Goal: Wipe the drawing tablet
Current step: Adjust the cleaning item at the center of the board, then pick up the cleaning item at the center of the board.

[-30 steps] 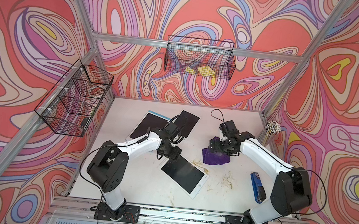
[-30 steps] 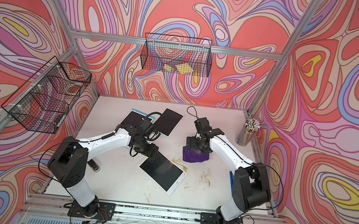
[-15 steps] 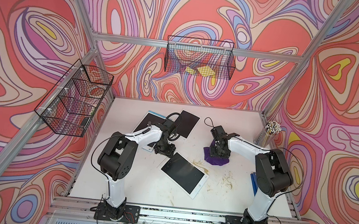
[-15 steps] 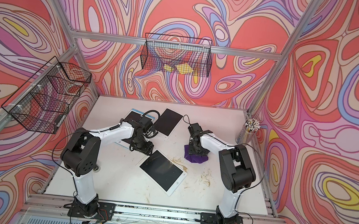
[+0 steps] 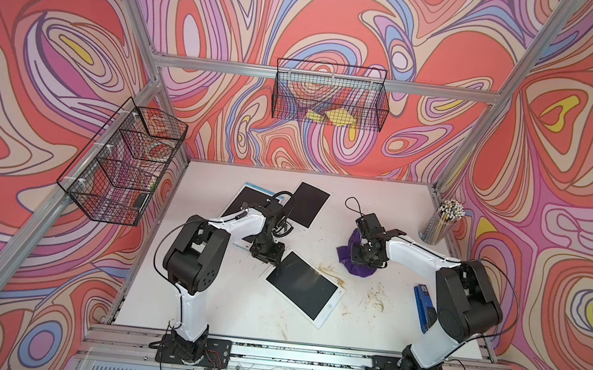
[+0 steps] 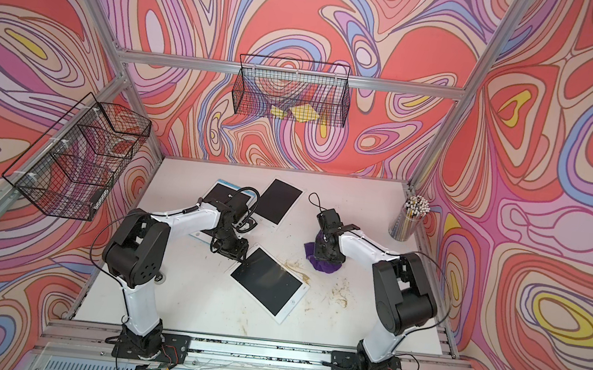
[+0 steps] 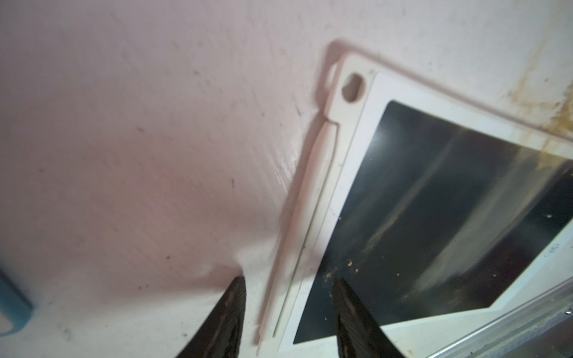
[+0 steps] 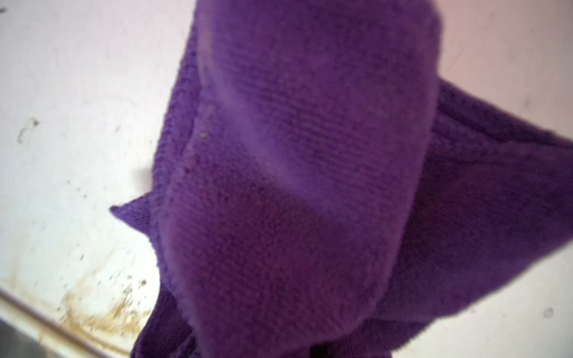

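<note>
The drawing tablet (image 5: 304, 289) lies flat near the middle of the counter (image 5: 235, 308), turned askew, dark screen up, with brown smears (image 5: 330, 273) at its far right edge and on the counter beside it.

The left arm reaches in from the near left, elbow raised and wrist bent steeply down, so the left hand (image 5: 269, 260) points at the tablet's far left corner. In the left wrist view this hand (image 7: 288, 285) is parted, its two black fingers (image 7: 231, 310) astride the tablet's white border and the stylus (image 7: 310, 192) clipped along it, one tip over the counter and one over the screen; it is not clamped on anything.

The right arm stretches low from the near right, and the right hand (image 5: 365, 254) points down into the purple cloth (image 5: 361, 269), right of the tablet and apart from it. In the right wrist view the cloth (image 8: 294, 186) rises in a thick fold that hides the fingers; the hand looks clamped on it.
</note>
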Robot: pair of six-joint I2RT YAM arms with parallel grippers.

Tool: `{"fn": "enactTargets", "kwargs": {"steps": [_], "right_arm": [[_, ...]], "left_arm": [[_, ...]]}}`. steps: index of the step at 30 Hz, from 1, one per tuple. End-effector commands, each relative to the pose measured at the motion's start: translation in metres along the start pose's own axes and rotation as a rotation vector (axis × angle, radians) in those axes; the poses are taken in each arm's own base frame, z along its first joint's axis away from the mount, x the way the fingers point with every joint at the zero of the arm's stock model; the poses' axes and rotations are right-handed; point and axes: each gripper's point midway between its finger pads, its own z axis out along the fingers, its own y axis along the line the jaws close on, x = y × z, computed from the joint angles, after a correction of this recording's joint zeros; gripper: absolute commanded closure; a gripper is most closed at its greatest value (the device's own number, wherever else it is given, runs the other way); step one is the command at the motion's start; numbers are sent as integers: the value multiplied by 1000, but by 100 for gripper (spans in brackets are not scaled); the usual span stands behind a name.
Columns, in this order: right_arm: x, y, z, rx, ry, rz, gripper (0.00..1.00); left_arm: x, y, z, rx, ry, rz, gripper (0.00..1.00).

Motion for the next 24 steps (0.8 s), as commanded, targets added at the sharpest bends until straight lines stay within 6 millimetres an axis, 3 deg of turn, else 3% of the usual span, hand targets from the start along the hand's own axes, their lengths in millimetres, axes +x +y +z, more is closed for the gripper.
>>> {"fn": "enactTargets", "kwargs": {"steps": [1,4,7,8,11,14,20,24], "right_arm": [[7,8,-12,-51,13,7,100],[14,7,-5,-49,37,1,100],[20,7,3,-48,68,-3,53],[21,6,4,-45,67,-1,44],[20,0,1,-17,50,3,32],[24,-3,10,6,79,-6,29],[50,-12,47,66,220,-10,27],[60,-10,57,67,258,-14,27]], "left_arm": [[14,2,4,-6,54,13,52],[14,0,8,9,68,13,54],[14,3,11,-1,79,11,59],[15,4,12,-8,83,10,62],[18,6,15,-15,100,5,69],[22,9,18,-29,118,1,73],[24,16,18,-66,134,-9,76],[26,21,16,-98,137,-14,78]]}}
